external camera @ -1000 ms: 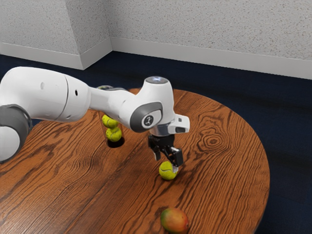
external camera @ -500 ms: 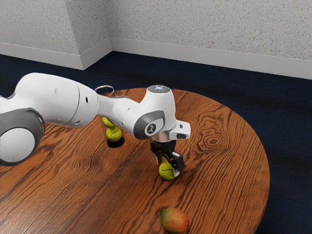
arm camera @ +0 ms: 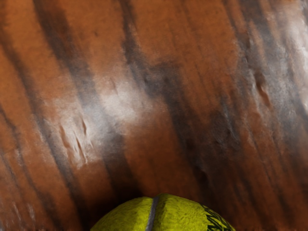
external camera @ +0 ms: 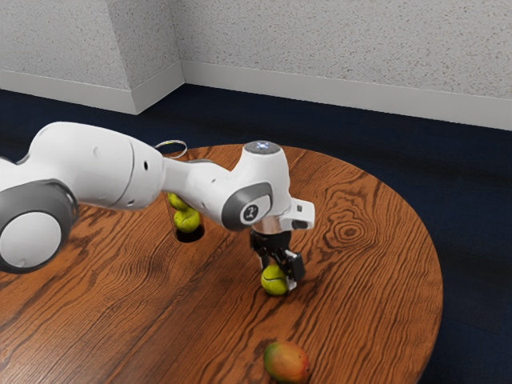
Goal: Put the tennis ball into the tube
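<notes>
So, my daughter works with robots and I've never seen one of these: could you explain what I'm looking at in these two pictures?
The white machine is a robot arm, bending down to a black claw, its hand. The exterior view comes from a camera standing off at the arm's side. The wrist view comes from a camera on the hand, looking down at the wooden table, with the tennis ball at its lower edge.

On the table there is also a reddish-green fruit, and a clear tube, partly behind the arm, with two balls visible inside.

Is anything held? The claw is right at the tennis ball, but I can't tell whether it has gripped it.
</notes>
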Controlling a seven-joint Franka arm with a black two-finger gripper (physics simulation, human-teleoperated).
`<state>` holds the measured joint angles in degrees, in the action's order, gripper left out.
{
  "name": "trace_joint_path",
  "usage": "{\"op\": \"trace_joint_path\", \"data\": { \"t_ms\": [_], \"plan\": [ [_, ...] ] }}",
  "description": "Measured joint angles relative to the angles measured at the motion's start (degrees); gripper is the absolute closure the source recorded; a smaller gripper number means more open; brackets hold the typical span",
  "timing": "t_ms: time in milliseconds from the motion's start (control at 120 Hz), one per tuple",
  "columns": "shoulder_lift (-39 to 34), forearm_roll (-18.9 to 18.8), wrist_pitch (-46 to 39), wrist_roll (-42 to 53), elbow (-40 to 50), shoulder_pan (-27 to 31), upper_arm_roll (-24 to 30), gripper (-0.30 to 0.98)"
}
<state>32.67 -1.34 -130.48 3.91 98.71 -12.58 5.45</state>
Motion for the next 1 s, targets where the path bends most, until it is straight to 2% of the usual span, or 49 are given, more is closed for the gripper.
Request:
{"op": "trace_joint_path", "data": {
  "t_ms": [400,633,775,858,1000],
  "plan": [
    [-1.3,0.2,-0.2,0.3,2.5,-0.3,0.0,0.0],
    [-1.1,0.1,-0.3,0.3,2.5,-0.3,0.1,0.28],
    [-1.0,-0.4,-0.8,-0.2,2.6,-0.3,0.1,0.32],
    [-1.6,-0.7,-0.8,-0.5,2.6,-0.3,0.1,0.39],
    [-3.0,-2.0,-0.4,-1.8,2.6,-0.3,0.3,0.61]
  ]
}}
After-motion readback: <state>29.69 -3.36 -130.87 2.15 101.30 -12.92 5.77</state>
